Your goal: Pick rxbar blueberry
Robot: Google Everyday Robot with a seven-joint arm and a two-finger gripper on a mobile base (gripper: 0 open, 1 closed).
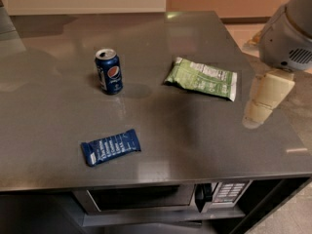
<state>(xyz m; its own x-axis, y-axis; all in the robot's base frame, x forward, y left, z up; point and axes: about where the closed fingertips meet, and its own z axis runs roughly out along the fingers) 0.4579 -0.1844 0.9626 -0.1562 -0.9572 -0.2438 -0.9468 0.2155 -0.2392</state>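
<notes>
The rxbar blueberry (111,147) is a flat dark-blue wrapper with white text. It lies flat on the grey countertop (185,135) near the front edge, left of centre. My gripper (265,100) is cream-coloured and hangs from the grey arm (287,38) over the counter's right edge. It is far to the right of the bar and a little further back, and it holds nothing that I can see.
A blue Pepsi can (108,71) stands upright behind the bar. A green chip bag (202,78) lies flat right of centre, between the can and the gripper. A microwave (161,196) sits under the counter's front edge.
</notes>
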